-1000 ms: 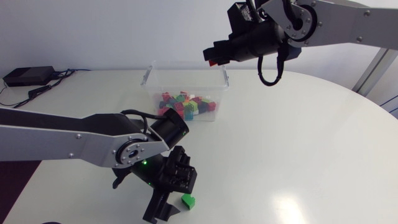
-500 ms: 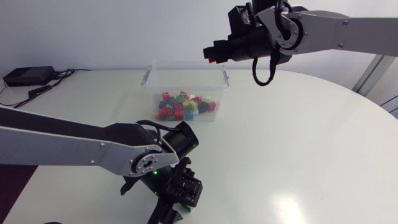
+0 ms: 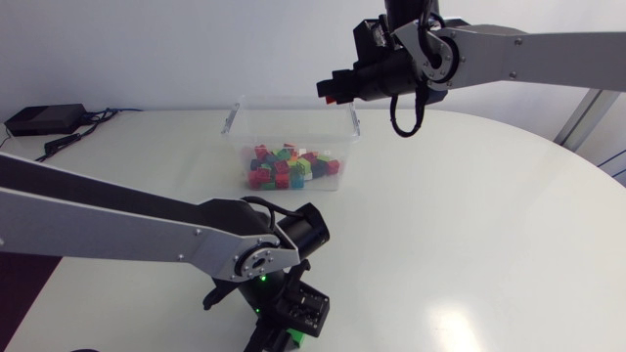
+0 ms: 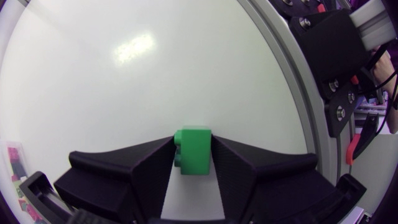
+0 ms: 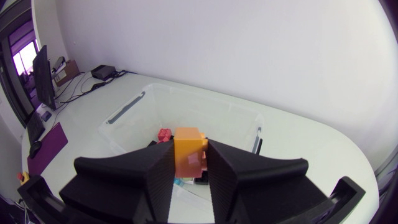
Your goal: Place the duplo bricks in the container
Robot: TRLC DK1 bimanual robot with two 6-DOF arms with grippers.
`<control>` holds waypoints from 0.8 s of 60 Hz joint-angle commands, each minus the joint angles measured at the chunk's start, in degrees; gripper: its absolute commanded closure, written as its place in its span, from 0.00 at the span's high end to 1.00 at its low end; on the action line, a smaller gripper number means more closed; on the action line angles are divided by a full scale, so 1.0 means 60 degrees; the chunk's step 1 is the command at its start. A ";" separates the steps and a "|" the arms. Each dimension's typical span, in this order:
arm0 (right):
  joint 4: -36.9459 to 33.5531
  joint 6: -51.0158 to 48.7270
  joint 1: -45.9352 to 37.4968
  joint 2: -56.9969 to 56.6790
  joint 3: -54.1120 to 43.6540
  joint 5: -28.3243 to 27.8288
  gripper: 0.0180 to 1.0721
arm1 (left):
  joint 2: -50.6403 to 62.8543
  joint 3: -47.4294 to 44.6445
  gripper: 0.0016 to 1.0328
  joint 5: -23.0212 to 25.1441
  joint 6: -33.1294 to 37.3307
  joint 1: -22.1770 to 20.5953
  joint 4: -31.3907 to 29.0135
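The left arm's matte black left gripper sits low over the white round table, clenched on a small green plastic duplo brick. One wedge finger presses its studded face and the other the face opposite, so the brick is squeezed square between them, its studs pointing sideways. Gripping across the studded face rather than the smooth sides likely gives the pads less even contact. The brick appears to be at or just above the tabletop; the views do not show which.

The right arm's black right gripper is likewise closed, grasping an orange plastic brick between its fingertips. It hangs high, with the clear rectangular plastic container ahead of and below it, so the brick is positioned for a drop over the rim rather than a careful set-down. A heap of mixed coloured bricks already lies on the container's floor, under and ahead of that gripper.

The container is well apart from the left gripper, so the green brick would have to be carried across to it.
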 commanded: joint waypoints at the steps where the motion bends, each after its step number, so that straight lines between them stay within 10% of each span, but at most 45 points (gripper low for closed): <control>1: 0.0088 0.0198 -0.0065 0.0429 0.0430 -0.0023 0.26 | 0.0216 0.0130 0.35 0.0036 -0.0096 -0.0061 -0.0201; 7: 0.0118 0.0271 -0.0065 0.0678 0.0577 0.0094 0.37 | 0.0143 -0.0104 0.34 0.0051 -0.0199 -0.0047 -0.0186; 13: -0.0351 0.0301 -0.0050 0.1000 0.0943 0.0109 0.96 | -0.0062 -0.0338 0.32 0.0051 -0.0287 0.0056 -0.0186; 48: -0.1040 -0.0022 -0.0695 -0.1680 -0.1181 -0.0008 0.96 | -0.2040 -0.1041 0.27 0.0271 -0.0873 0.0832 -0.0626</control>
